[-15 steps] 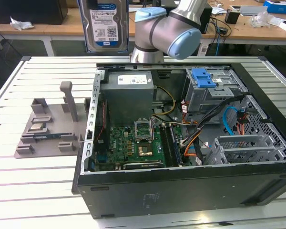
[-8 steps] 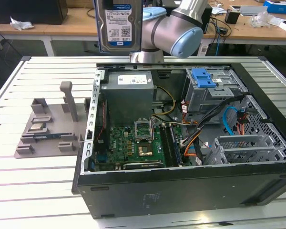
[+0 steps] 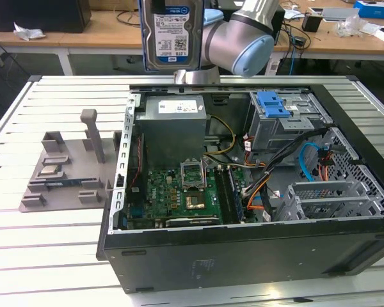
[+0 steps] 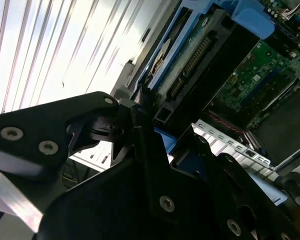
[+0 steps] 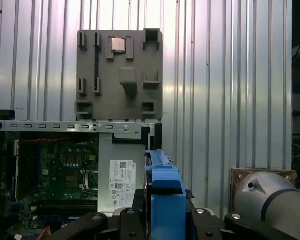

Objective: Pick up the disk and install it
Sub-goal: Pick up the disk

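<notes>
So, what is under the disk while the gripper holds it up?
In the first wrist view, the power supply in the open case and the slatted table show below the disk. What lies straight beneath its blue edge is covered by the disk itself.

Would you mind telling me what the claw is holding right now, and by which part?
The claw holds the disk, pinched across its blue-framed end nearest the wrist.

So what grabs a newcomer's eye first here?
In the exterior view the disk, label out, is held aloft above the open computer case. Inside, the green motherboard lies bare; a grey fixture sits on the table at the exterior view's left.
</notes>
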Controlling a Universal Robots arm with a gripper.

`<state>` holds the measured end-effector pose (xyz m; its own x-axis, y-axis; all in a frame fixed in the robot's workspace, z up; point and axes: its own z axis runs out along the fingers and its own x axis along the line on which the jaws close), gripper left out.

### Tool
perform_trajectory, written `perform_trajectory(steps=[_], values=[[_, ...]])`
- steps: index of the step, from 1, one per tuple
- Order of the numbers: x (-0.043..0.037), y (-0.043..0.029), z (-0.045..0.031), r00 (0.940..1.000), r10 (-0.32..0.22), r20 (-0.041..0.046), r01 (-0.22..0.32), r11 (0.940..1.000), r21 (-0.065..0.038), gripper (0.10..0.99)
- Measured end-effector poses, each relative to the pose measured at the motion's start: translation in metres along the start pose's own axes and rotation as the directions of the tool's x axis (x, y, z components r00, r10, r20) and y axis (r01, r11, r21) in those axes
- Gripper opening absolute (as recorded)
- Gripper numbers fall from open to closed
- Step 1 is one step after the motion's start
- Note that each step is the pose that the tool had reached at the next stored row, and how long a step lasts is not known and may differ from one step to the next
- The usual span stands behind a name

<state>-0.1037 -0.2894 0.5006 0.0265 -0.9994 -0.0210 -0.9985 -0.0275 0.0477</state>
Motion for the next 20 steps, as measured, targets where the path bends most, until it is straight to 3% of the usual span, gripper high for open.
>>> perform_trajectory(steps=[3,7,11,16,20], values=[[0.0067,-0.0005,-0.0002,1.0,0.0,-0.0001,0.0,1.0,0.0,0.369],[0.0239,-0.0007,-0.0006,1.0,0.0,0.0,0.0,1.0,0.0,0.369],[0.0348,-0.0008,-0.0008,1.0,0.0,-0.0001,0.0,1.0,0.0,0.369],[0.0613,-0.0013,-0.0013,1.0,0.0,0.0,0.0,1.0,0.0,0.369],[0.0751,-0.0018,-0.0016,1.0,0.0,0.0,0.0,1.0,0.0,0.369]])
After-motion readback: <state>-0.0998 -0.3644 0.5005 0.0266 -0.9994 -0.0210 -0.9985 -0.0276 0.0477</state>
